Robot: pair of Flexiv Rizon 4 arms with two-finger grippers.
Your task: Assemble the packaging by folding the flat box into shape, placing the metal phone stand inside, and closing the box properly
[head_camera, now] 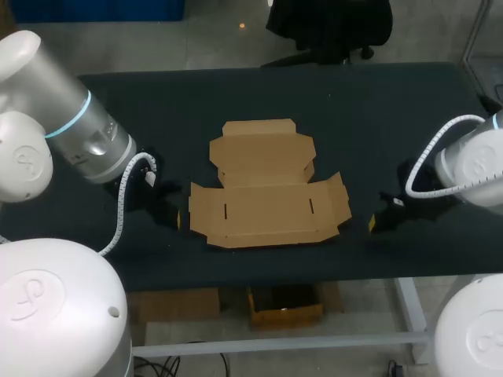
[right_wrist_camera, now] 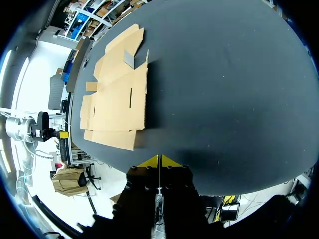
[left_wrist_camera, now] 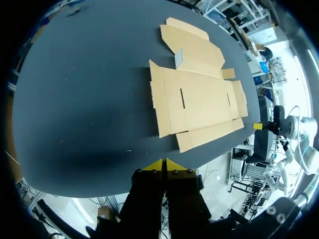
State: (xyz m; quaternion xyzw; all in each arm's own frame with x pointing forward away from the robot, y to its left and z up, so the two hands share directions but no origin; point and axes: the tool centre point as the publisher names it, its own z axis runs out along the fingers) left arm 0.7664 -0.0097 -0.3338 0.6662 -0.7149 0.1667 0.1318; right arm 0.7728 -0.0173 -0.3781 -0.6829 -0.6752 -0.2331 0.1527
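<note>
A flat brown cardboard box blank (head_camera: pixel 263 188) lies unfolded in the middle of the black table (head_camera: pixel 377 118). In the left wrist view the blank (left_wrist_camera: pixel 199 99) is ahead of my left gripper (left_wrist_camera: pixel 164 163), whose yellow tips touch with nothing held. From the right wrist view the blank (right_wrist_camera: pixel 117 94) lies ahead of my right gripper (right_wrist_camera: pixel 159 160), also shut and empty. A small grey piece (left_wrist_camera: pixel 178 59) stands on the blank's far panel; another grey piece (right_wrist_camera: pixel 129 59) shows from the right. In the head view my left gripper (head_camera: pixel 178 217) sits left of the blank, my right gripper (head_camera: pixel 372 223) right of it.
Bare black table surface surrounds the blank on all sides. The near table edge (head_camera: pixel 275 279) runs just in front of both grippers. A cardboard carton (head_camera: pixel 284 305) sits under the table.
</note>
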